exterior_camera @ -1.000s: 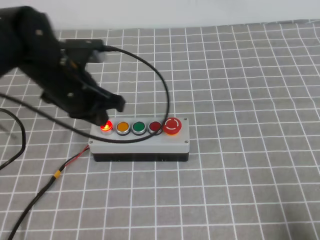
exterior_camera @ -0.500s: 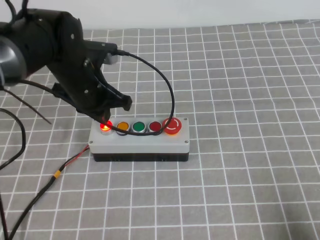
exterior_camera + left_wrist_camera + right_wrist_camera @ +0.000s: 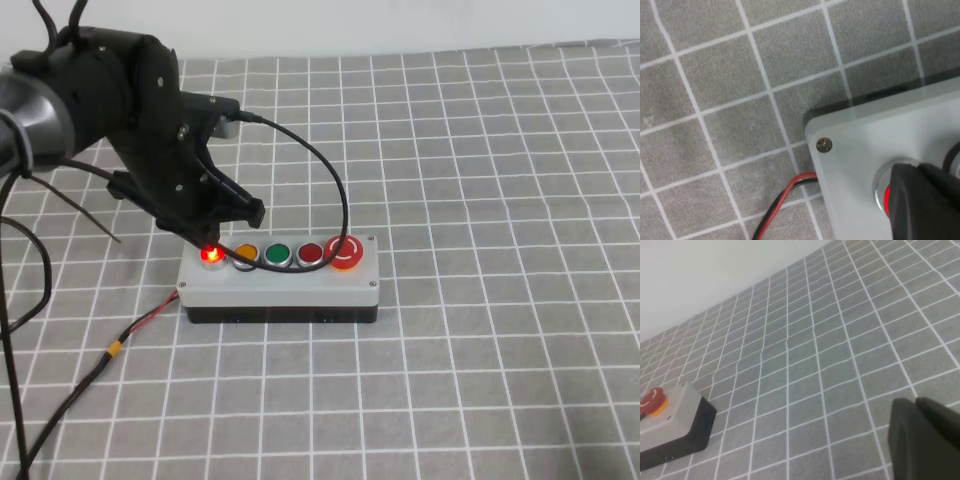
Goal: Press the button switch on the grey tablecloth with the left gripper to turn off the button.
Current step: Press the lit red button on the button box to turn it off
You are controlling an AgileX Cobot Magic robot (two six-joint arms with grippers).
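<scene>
Grey tablecloth (image 3: 480,150): exterior high view, white grid lines, covers whole surface.
Button switch (image 3: 280,285): light grey box w/ black base, left of centre on the cloth, long side running left-right.
Button row: five in a line; from left: glowing red, amber, green, darker red, big red mushroom (image 3: 345,251) at right end.
Button (image 3: 211,254): far left end of row, lit bright red.
Left gripper (image 3: 222,220): black, coming in from upper left, tip just above/behind the lit button; contact unclear. Jaw spacing: can't tell.
Black cable (image 3: 320,180): loops off the arm, arcs over the box's right half.
Red-black wires (image 3: 150,318): run from box's left end toward lower left.

Left wrist view: box corner (image 3: 860,150) w/ small screw (image 3: 824,145); dark finger (image 3: 925,205) covers most of the button, red glow (image 3: 886,197) at its edge. Red-black wires (image 3: 785,200) exit under the corner.

Right wrist view: right gripper (image 3: 925,445) seen only as dark finger edge at lower right, above bare cloth; opening can't be judged. Box's mushroom end (image 3: 675,415) far left, well apart.
</scene>
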